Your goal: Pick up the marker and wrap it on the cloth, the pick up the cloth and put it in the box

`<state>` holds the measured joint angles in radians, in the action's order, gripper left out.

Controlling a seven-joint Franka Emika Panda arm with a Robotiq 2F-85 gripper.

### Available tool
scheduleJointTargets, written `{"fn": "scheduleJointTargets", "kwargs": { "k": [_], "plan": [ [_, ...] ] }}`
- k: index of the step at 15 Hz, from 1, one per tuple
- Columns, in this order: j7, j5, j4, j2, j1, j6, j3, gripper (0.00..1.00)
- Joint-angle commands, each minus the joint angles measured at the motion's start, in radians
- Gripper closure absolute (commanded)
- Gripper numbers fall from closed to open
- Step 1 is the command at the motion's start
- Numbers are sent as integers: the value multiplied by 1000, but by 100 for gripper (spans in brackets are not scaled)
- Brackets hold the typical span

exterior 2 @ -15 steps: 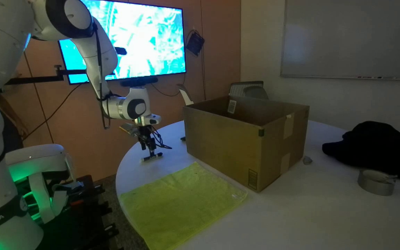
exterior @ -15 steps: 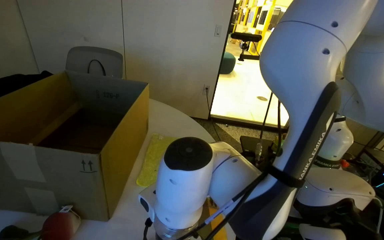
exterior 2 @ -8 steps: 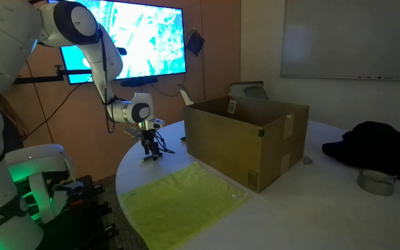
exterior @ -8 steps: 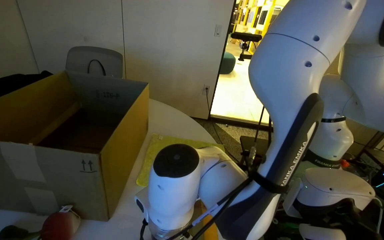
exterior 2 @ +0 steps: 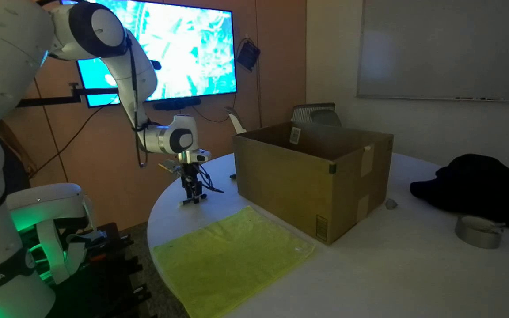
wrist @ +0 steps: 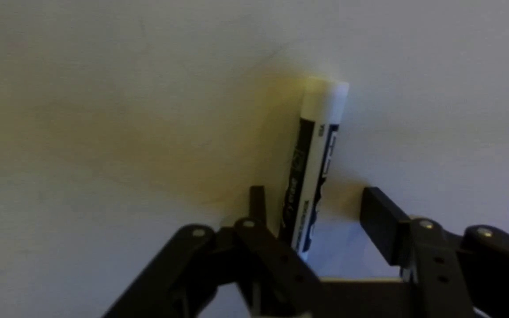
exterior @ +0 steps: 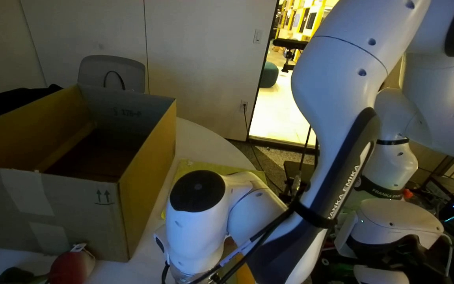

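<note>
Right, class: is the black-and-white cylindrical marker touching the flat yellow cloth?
Apart: in an exterior view, white tabletop shows between the marker and the cloth.

A white robot arm [exterior 2: 144, 79] with dark panels bends high above the gripper [wrist: 314, 205] and slopes down toward it. The arm's base [exterior 2: 16, 298] stands well apart from the gripper. Directly above the gripper, the rounded wrist [exterior 2: 181, 139] is held upright, so the gripper points downward. Its two black fingers [wrist: 385, 225] stand apart, one on each side, leaving a clear gap between the tips.
</note>
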<state>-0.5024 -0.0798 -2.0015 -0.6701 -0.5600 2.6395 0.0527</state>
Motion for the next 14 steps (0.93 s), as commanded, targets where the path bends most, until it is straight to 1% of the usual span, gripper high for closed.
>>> {"fn": "scheduleJointTargets", "kwargs": {
  "k": [1,2,3,4,5,6,7,11,14],
  "plan": [
    [29,1,20,3,13,-32,8,73],
    [31,0,19,7,13,-36,9,79],
    [34,-3,18,12,12,-43,7,88],
    [36,-5,16,18,12,-51,6,93],
    [38,-10,14,23,11,-65,3,95],
    [41,-13,10,33,13,-80,2,92],
    [50,-16,5,41,17,-92,2,91],
    [67,-36,-35,99,37,-133,-8,92],
    [48,-90,-86,154,52,-146,-40,92]
  ]
}}
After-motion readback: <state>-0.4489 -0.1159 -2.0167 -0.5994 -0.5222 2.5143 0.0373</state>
